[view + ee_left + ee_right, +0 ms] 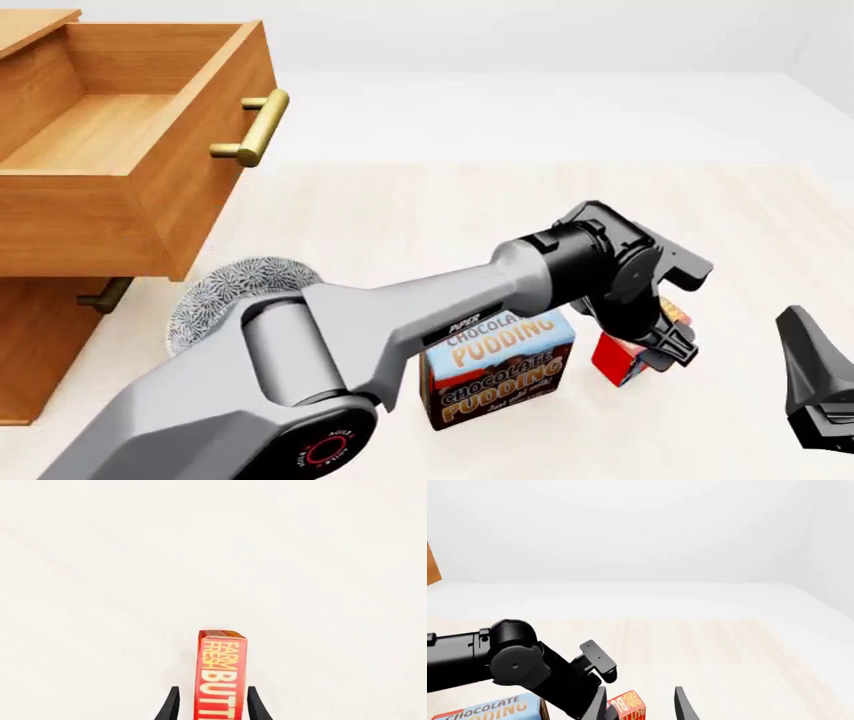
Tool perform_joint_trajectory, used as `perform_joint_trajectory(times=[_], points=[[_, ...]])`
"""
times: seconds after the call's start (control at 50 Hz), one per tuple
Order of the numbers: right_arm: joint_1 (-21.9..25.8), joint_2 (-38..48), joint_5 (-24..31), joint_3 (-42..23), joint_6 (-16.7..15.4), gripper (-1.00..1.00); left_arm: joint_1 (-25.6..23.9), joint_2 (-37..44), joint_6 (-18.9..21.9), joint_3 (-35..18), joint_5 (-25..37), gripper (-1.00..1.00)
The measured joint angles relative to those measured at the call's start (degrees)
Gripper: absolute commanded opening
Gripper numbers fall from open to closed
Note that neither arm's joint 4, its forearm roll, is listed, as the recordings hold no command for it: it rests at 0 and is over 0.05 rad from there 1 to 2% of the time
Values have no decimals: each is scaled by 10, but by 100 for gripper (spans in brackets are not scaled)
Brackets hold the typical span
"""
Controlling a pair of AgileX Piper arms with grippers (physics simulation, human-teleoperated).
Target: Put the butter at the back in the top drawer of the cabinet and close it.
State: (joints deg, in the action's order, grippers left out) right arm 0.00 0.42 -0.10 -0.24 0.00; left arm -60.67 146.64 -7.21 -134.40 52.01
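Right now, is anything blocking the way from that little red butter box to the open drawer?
Nothing visible blocks it. The left gripper is open around the butter beside the pudding box. The top drawer stands pulled out and looks empty; the bowl sits lower, below its front.

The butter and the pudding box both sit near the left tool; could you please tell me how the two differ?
The butter is a small red box; the pudding box is larger, blue and brown. The butter sits between the left tool's fingers, while the pudding box stands free on the table. The butter lies to the right of the pudding box in the front view. Both are rectangular printed cartons, and neither is in the open top drawer.
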Motion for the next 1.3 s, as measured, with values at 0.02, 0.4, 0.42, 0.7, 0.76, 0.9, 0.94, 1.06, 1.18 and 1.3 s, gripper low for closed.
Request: perform_joint_trajectory(times=[0.02, 0.4, 0.42, 0.7, 0.76, 0.9, 0.94, 1.06, 1.18, 1.3], points=[[0, 0, 0, 0, 0, 100, 0, 1, 0, 0, 0, 100], [0, 0, 0, 0, 0, 100, -4, 18, -7, -16, 7, 100], [0, 0, 0, 0, 0, 100, -5, 19, -8, -17, 7, 100], [0, 0, 0, 0, 0, 100, -8, 31, -12, -31, 14, 100], [0, 0, 0, 0, 0, 100, -9, 34, -14, -35, 17, 100], [0, 0, 0, 0, 0, 100, -10, 40, -16, -42, 21, 100], [0, 0, 0, 0, 0, 100, -10, 43, -16, -47, 25, 100], [0, 0, 0, 0, 0, 100, -11, 49, -20, -59, 33, -100], [0, 0, 0, 0, 0, 100, -13, 52, -24, -65, 37, -100], [0, 0, 0, 0, 0, 100, -14, 54, -27, -69, 40, -100]])
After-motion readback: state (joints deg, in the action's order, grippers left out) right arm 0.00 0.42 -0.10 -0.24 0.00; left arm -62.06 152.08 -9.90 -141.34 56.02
